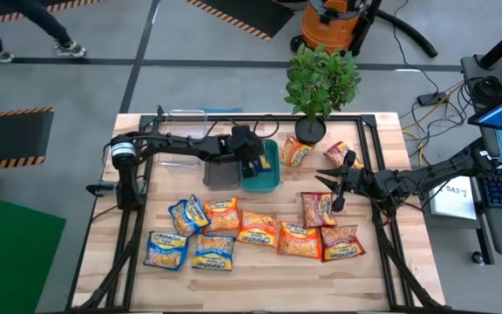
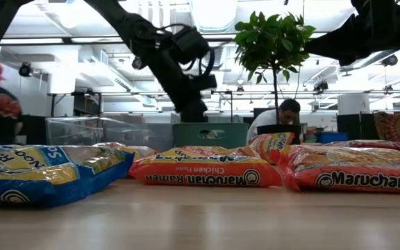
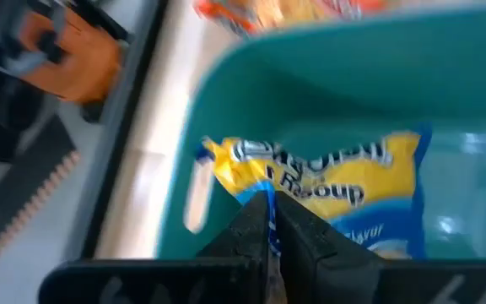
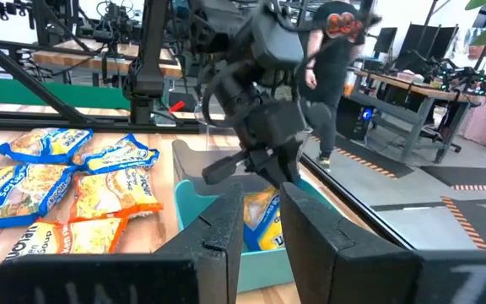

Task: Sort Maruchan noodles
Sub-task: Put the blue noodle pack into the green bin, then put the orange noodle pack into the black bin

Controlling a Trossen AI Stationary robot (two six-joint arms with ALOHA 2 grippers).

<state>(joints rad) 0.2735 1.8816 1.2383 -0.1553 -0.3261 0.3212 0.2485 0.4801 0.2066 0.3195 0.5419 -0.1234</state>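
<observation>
Maruchan noodle packets (image 1: 260,231) lie in rows on the near table. Right gripper (image 1: 331,192), jaws open and empty, hovers beyond them. Left gripper (image 3: 268,232) pinches a blue-and-yellow packet (image 3: 327,181) inside the teal bin (image 1: 264,179).

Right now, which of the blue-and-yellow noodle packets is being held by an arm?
The blue-and-yellow packet over the teal bin, pinched by the left gripper. The other blue-and-yellow packets lie flat on the table, untouched.

Left arm extended across the tabletop, left tool (image 1: 253,161) pointing down, fingers closed. Right arm reaches in from the side; right tool (image 1: 336,187) apparently raised, fingers parted.
</observation>
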